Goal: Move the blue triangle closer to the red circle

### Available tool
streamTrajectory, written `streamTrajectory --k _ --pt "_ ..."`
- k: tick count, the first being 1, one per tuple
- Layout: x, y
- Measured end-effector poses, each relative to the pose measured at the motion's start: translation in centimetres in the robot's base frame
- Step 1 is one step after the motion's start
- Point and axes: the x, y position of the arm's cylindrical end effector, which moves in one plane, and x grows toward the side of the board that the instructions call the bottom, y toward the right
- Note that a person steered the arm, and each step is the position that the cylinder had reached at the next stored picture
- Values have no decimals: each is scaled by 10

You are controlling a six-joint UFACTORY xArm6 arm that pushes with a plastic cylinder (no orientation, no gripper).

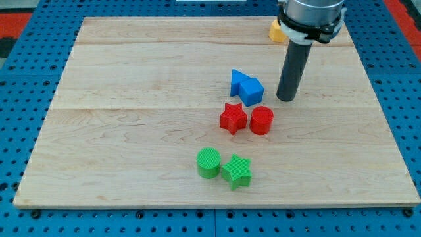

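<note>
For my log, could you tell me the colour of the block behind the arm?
Yellow-orange block, camera view, top edge.

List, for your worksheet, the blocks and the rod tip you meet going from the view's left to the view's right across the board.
Green circle → red star → green star → blue cube → red circle → my tip. The blue triangle overlaps the stars' span, and the yellow block is partly hidden, so both are omitted.

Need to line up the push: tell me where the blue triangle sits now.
The blue triangle sits just right of the board's centre, touching the blue cube, above the red star and left of my tip.
</note>
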Motion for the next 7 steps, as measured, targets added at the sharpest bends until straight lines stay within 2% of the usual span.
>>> streamTrajectory --k 1,2,3,4,7 --pt "0 -57" --pt "-3 -74" --pt "-15 -45" --pt "-49 -40" --pt "-68 -193"
